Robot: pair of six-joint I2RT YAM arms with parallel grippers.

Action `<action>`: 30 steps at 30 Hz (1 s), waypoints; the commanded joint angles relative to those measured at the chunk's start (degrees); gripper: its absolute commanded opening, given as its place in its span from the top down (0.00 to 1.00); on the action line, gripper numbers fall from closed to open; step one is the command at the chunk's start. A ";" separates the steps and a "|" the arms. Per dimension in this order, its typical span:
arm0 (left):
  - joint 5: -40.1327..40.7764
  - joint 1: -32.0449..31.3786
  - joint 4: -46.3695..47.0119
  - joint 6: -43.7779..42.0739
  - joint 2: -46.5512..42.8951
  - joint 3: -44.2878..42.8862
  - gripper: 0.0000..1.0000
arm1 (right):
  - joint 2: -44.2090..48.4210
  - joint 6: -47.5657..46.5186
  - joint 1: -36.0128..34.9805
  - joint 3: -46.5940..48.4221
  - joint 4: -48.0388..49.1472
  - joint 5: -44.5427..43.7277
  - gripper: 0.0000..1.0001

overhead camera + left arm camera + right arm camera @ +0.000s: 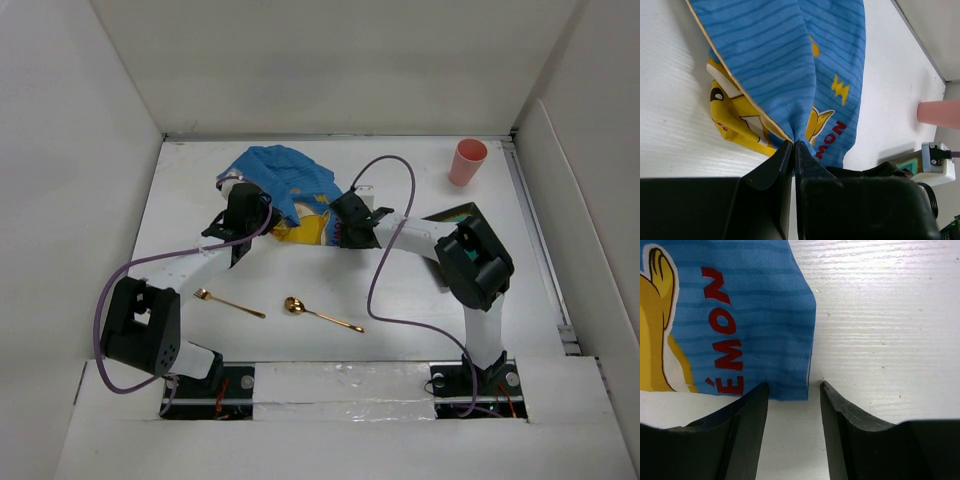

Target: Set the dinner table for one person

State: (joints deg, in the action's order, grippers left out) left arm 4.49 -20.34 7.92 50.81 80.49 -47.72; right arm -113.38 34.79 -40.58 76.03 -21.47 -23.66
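At the counter's (420,170) far edge, the left pincer (794,145) is clamped on the mat (285,185). The right pincer (794,386) gapes astride its corner.

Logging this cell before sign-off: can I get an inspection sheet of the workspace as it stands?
Surface: flat white table, no spills seen.
Job's things: crumpled blue cartoon-printed cloth mat far centre; gold metal fork and gold metal spoon nearer; pink plastic cup upright far right.
Clutter: patterned flat item half hidden behind right arm.
Grippers: left end effector shut on the mat; right end effector open around its corner.
Cables: purple cables loop beside both arms.
Surroundings: plain white walls.
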 commanded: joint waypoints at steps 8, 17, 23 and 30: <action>0.95 0.30 -1.33 -4.04 -2.26 -3.86 1.00 | -2.11 -1.21 0.76 0.79 2.22 4.24 1.00; 1.05 10.66 -7.73 -12.39 -7.80 -18.61 1.00 | 21.07 -7.09 5.32 1.83 0.83 -0.16 1.00; 4.47 11.37 -13.89 -18.10 -10.96 -33.38 1.00 | 36.55 -12.28 7.17 9.66 -4.62 -0.77 1.00; 6.76 11.37 -12.76 -21.54 -14.05 -41.83 1.00 | 42.37 -12.72 11.21 16.95 -8.06 3.35 1.00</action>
State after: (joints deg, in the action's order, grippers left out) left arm 9.41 -8.99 -5.56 32.56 66.83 -86.43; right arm -69.25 23.75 -31.35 90.83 -25.56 -21.96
